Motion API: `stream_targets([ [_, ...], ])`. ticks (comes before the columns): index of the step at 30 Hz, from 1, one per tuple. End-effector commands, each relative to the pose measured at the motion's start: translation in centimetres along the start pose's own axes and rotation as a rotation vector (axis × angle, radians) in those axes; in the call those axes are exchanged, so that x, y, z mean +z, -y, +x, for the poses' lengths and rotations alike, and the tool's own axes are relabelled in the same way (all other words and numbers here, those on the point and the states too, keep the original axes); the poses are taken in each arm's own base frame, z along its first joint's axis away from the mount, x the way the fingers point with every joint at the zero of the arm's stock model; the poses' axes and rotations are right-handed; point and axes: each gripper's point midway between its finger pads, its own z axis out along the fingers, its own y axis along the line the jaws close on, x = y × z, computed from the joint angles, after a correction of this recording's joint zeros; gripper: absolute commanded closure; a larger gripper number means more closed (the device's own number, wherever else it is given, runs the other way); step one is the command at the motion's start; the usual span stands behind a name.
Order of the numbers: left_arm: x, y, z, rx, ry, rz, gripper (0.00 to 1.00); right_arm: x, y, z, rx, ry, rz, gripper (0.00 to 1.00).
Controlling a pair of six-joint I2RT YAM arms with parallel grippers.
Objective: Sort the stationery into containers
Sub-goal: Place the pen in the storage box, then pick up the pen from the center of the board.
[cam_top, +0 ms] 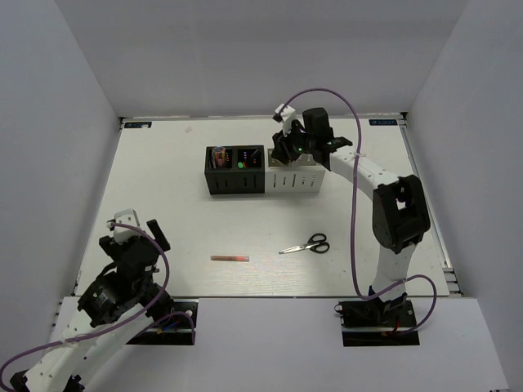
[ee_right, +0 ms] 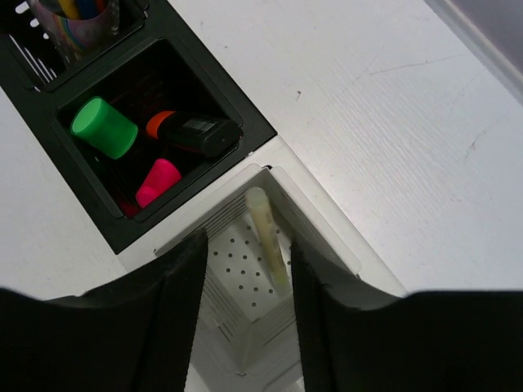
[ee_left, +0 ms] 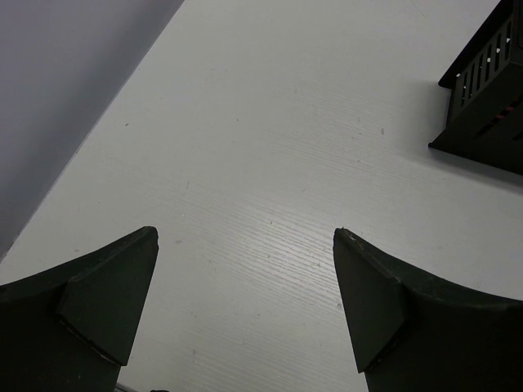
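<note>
Right, over the containers [cam_top: 261, 171] at the upper middle of the overhead view, the right gripper [cam_top: 286, 151] hangs above the first white box [ee_right: 245, 286], the one next to the black pair. From the wrist view, its jaws stand partly apart and a pale yellow stick [ee_right: 268, 241] leans inside that perforated white box, between the two fingers [ee_right: 176, 310]. The gap is wider than the stick. It sits closer to the finger on the right of the frame, and I cannot tell whether it touches that one. Nothing is pinched!

Next door, up and left in the wrist view, the black box [ee_right: 237, 110] holds the highlighters: a green cap [ee_right: 104, 126], an orange-ended black body [ee_right: 196, 135] and a pink end [ee_right: 158, 181]. The far black box [ee_right: 33, 57], at the top left corner, holds something multicoloured, too cropped to name.

Down on the table [cam_top: 163, 180], the scissors [cam_top: 306, 245] lie lower centre right, blades slightly apart. A pink stick [cam_top: 230, 258] lies flat to the left of them, well apart from the boxes.

And the left gripper [cam_top: 131, 233] sits in the lower left corner, jaws spread wide and holding nothing. Its own camera shows bare tabletop between the fingers [ee_left: 106, 310], with a corner of a black box at the upper right.
</note>
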Motion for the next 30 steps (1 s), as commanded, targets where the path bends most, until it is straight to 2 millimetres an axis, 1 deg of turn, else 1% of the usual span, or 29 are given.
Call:
stream_targets([
  [1, 0.2, 0.2, 0.2, 0.014, -0.006, -0.003, 0.02, -0.4, 0.1, -1.8, -0.017, 0.062, -0.006, 0.50],
  [3, 0.2, 0.3, 0.3, 0.019, -0.009, 0.004, 0.02, -1.0, 0.0, -2.6, -0.036, 0.076, -0.002, 0.48],
  [4, 0.2, 0.4, 0.3, 0.020, -0.009, 0.008, 0.02, -1.2, -0.1, -2.6, -0.033, 0.069, -0.004, 0.48],
  [5, 0.2, 0.7, 0.3, 0.017, -0.008, 0.017, 0.02, -1.8, -0.4, -3.4, -0.046, 0.085, -0.007, 0.50],
  [6, 0.3, 0.8, 0.3, 0.034, -0.008, 0.025, 0.07, -2.1, -0.3, -3.8, -0.047, 0.089, -0.005, 0.53],
  [7, 0.3, 1.7, 0.8, 0.049, -0.030, 0.071, 0.12, -2.3, -0.9, -3.4, -0.038, 0.072, -0.030, 0.69],
  [8, 0.4, 2.6, 0.3, 0.043, -0.014, 0.109, 0.26, -3.0, -1.3, -4.4, -0.044, 0.088, -0.041, 0.87],
  [9, 0.4, 3.2, 0.5, 0.081, -0.016, 0.144, 0.37, -3.3, -1.7, -4.7, -0.042, 0.087, -0.059, 1.00],
  [10, 0.0, 5.6, 2.1, 0.112, -0.073, 0.275, 0.46, -3.7, -3.3, -4.5, -0.025, 0.071, -0.124, 1.00],
  [11, 0.0, 6.8, 2.0, 0.128, -0.072, 0.327, 0.56, -4.0, -4.4, -4.6, -0.010, 0.072, -0.168, 1.00],
  [12, -0.5, 8.4, 2.6, 0.147, -0.101, 0.415, 0.74, -4.5, -5.4, -5.1, -0.014, 0.080, -0.221, 1.00],
  [13, -0.8, 9.1, 2.6, 0.156, -0.114, 0.453, 0.82, -5.5, -8.4, -3.3, 0.054, 0.001, -0.362, 1.00],
  [14, -1.3, 10.5, 3.9, 0.205, -0.185, 0.523, 0.87, -5.5, -10.2, -3.6, 0.037, -0.010, -0.463, 0.84],
  [15, -1.6, 11.0, 4.1, 0.223, -0.205, 0.547, 0.90, -6.1, -12.1, -5.0, -0.047, 0.004, -0.541, 0.69],
  [16, -1.6, 11.4, 4.9, 0.259, -0.248, 0.558, 0.90, -7.5, -13.9, -1.9, -0.009, -0.139, -0.614, 0.54],
  [17, -2.1, 12.3, 5.3, 0.273, -0.287, 0.609, 0.82, -7.1, -16.5, -1.3, -0.058, -0.182, -0.667, 0.33],
  [18, -2.2, 12.4, 5.7, 0.287, -0.308, 0.611, 0.68, -7.3, -17.4, 0.3, -0.117, -0.230, -0.686, 0.21],
  [19, -2.2, 12.5, 6.3, 0.307, -0.340, 0.612, 0.36, -7.7, -18.4, 1.8, -0.128, -0.271, -0.691, 0.10],
  [20, -2.3, 12.8, 6.3, 0.314, -0.361, 0.619, 0.24, -7.3, -20.1, 3.3, -0.197, -0.346, -0.666, 0.10],
  [21, -2.3, 12.6, 6.4, 0.316, -0.374, 0.609, 0.15, -7.3, -20.9, 5.1, -0.212, -0.392, -0.672, 0.10],
  [22, -2.2, 12.6, 6.2, 0.306, -0.370, 0.604, 0.05, -7.2, -21.4, 6.0, -0.211, -0.416, -0.663, 0.10],
  [23, -1.9, 12.4, 5.8, 0.283, -0.355, 0.588, 0.02, -6.8, -22.4, 7.0, -0.255, -0.468, -0.625, 0.10],
  [25, -1.4, 12.0, 5.5, 0.256, -0.341, 0.556, 0.00, -6.5, -23.6, 8.4, -0.235, -0.528, -0.615, 0.10],
  [26, -1.1, 11.7, 5.0, 0.239, -0.321, 0.531, 0.00, -5.7, -23.9, 8.5, -0.240, -0.531, -0.580, 0.12],
  [27, -0.6, 11.0, 4.6, 0.230, -0.309, 0.489, 0.00, -5.6, -24.8, 9.1, -0.244, -0.543, -0.591, 0.16],
  [28, -0.5, 10.5, 4.6, 0.208, -0.316, 0.455, 0.00, -5.3, -25.0, 9.2, -0.239, -0.545, -0.581, 0.22],
  [29, 0.4, 9.0, 3.9, 0.182, -0.285, 0.355, 0.00, -4.4, -25.6, 8.6, -0.250, -0.531, -0.566, 0.39],
  [30, 0.9, 8.1, 3.7, 0.181, -0.277, 0.307, 0.02, -4.3, -26.6, 8.6, -0.267, -0.540, -0.571, 0.50],
])
